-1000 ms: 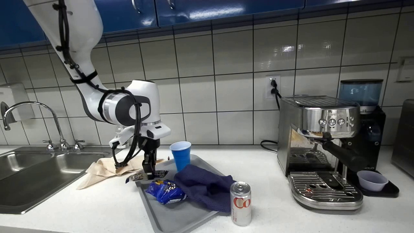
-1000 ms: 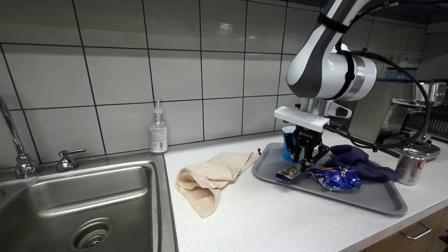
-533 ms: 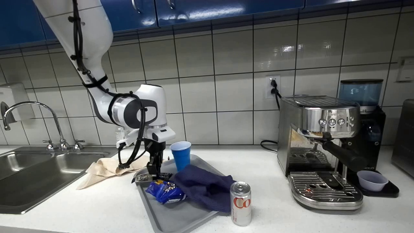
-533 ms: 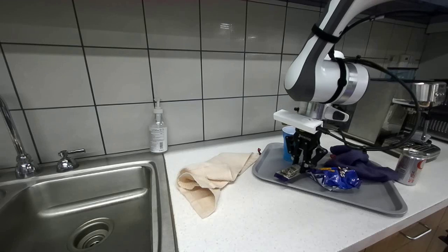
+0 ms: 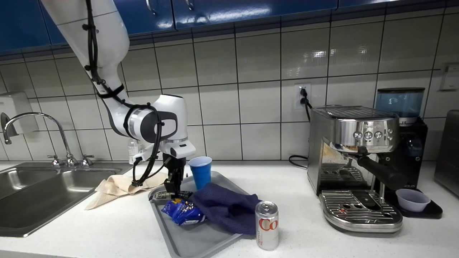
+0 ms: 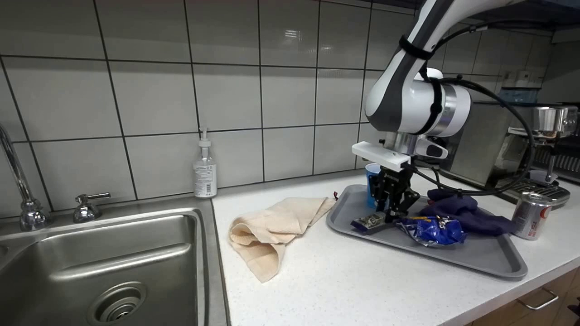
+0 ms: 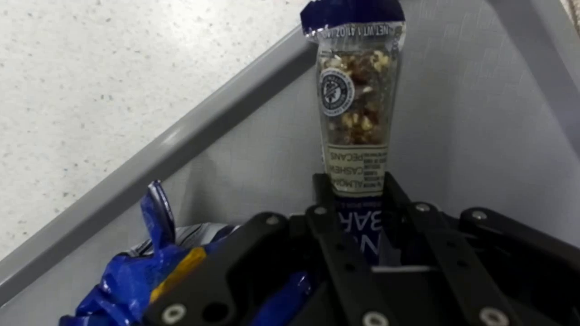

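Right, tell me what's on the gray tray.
The gray tray bears a blue cup, a blue packet and most of a purple cloth. The gripper holds a nut bar over it, perhaps touching. Anything under the cloth is hidden.

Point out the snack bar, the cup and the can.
Snack bar (image 7: 361,127), in the wrist view: the clear part of its wrapper.
Cup (image 5: 200,175), in an exterior view: the outside of its wall.
Can (image 5: 267,226), in an exterior view: its lettered side.
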